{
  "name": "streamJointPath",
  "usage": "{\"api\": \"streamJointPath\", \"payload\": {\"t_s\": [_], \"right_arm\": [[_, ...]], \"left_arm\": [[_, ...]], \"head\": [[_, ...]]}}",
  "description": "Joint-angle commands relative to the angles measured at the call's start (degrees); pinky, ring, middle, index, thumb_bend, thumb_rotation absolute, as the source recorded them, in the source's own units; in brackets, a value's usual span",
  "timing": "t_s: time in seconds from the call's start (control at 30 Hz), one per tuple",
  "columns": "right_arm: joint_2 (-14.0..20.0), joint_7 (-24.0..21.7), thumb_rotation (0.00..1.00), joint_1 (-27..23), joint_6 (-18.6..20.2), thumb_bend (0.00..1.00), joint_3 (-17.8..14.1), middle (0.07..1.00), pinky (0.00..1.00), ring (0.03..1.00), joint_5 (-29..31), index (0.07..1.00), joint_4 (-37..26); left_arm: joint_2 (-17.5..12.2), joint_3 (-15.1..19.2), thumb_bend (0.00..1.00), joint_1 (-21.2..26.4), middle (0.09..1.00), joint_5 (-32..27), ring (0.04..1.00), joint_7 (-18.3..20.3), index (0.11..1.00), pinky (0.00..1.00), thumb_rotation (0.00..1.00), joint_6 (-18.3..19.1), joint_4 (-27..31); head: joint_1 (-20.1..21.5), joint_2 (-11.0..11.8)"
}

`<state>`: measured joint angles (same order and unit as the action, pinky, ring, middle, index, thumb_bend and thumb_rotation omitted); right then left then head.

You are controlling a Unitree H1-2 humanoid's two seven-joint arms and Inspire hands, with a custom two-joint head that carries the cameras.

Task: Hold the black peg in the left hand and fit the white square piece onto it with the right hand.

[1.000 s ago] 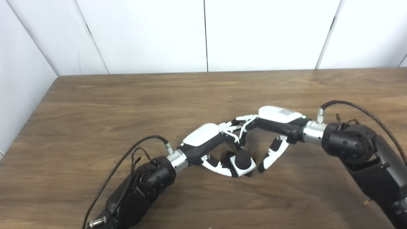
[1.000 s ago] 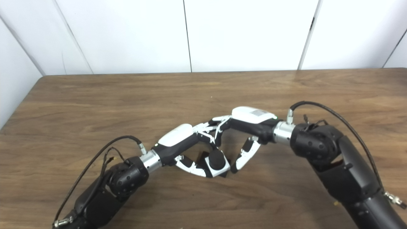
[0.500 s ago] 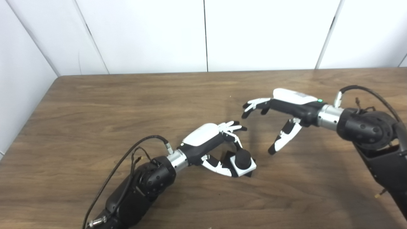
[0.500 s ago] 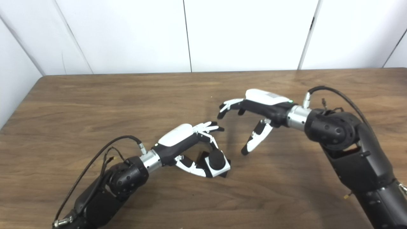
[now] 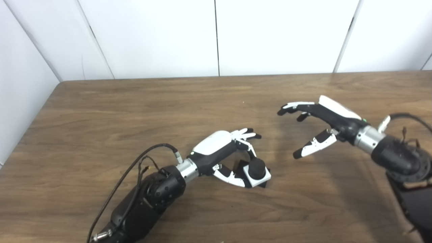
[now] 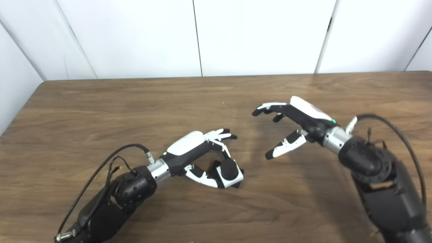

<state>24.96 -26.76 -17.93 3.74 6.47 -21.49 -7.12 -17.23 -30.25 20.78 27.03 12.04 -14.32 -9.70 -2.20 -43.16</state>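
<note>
On the wooden table, our left robot hand gripped the black peg, its base resting on the table, with the white square piece already seated around it. To the right, well apart, our right robot hand hung spread wide and empty. We judged the fitting done.
</note>
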Motion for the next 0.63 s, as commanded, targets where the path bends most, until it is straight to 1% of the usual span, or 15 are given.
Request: {"api": "streamJointPath", "payload": {"t_s": [0.0,0.13,0.23,0.27,0.3,0.33,0.4,0.47,0.5,0.57,0.6], "right_arm": [[-1.3,4.7,0.21,-0.6,0.5,0.74,-1.8,0.863,0.78,0.857,-0.3,0.784,-1.4],[-4.0,9.0,0.21,1.7,1.3,0.71,-2.7,0.870,0.80,0.861,-1.6,0.789,-2.0],[-5.1,10.9,0.22,2.8,1.9,0.70,-2.9,0.877,0.82,0.870,-2.2,0.794,-2.2],[-5.7,11.6,0.21,3.3,1.9,0.70,-3.0,0.877,0.82,0.872,-2.2,0.795,-2.4],[-6.2,12.1,0.20,3.8,1.9,0.70,-3.0,0.879,0.82,0.875,-2.0,0.796,-2.5],[-6.5,12.5,0.20,4.1,1.8,0.70,-3.0,0.879,0.82,0.876,-1.9,0.797,-2.5],[-7.4,13.6,0.19,5.0,1.9,0.71,-2.9,0.875,0.81,0.873,-2.0,0.794,-2.8],[-8.3,14.6,0.19,5.8,2.1,0.71,-2.8,0.874,0.81,0.872,-2.2,0.793,-3.0],[-8.6,15.1,0.20,6.1,2.2,0.71,-2.8,0.871,0.81,0.869,-2.3,0.792,-3.2],[-9.5,16.2,0.20,6.7,1.9,0.71,-2.7,0.865,0.81,0.864,-2.4,0.790,-3.3],[-10.0,16.8,0.19,7.0,1.4,0.71,-2.8,0.862,0.80,0.861,-2.2,0.789,-3.2]], "left_arm": [[-2.0,-1.7,0.52,-2.3,0.937,4.3,1.000,3.1,0.495,0.98,0.08,1.6,-2.3],[-2.2,-1.2,0.52,-2.8,0.927,4.0,0.994,2.5,0.496,0.96,0.08,1.2,-2.0],[-2.4,-0.9,0.52,-3.3,0.925,4.1,0.992,2.3,0.498,0.95,0.08,1.2,-1.4],[-2.5,-0.6,0.59,-3.6,0.926,4.1,0.992,2.3,0.542,0.95,0.13,1.7,-0.7],[-2.6,-0.2,0.76,-3.9,0.927,4.0,0.992,2.3,0.656,0.94,0.23,2.1,0.0],[-2.6,0.0,0.82,-4.1,0.927,4.0,0.992,2.3,0.699,0.94,0.27,2.4,0.4],[-2.9,0.9,0.89,-5.1,0.936,3.7,0.997,2.7,0.802,0.94,0.32,4.1,2.3],[-2.9,2.2,0.91,-6.2,0.942,2.8,1.000,2.6,0.864,0.95,0.34,5.3,4.0],[-2.8,2.9,0.94,-6.8,0.945,2.3,0.997,2.4,0.910,0.93,0.36,5.7,4.6],[-2.4,4.8,0.97,-8.1,0.945,0.7,0.991,1.5,0.950,0.92,0.39,5.8,5.4],[-2.1,5.8,0.97,-8.7,0.943,-0.1,0.989,0.7,0.955,0.90,0.40,5.0,5.3]], "head": [[0.3,0.0],[1.4,0.3],[1.7,0.5],[2.0,0.6],[2.1,0.8],[2.2,0.9],[2.4,1.1],[2.8,1.5],[2.9,1.5],[3.1,1.7],[3.2,1.8]]}}
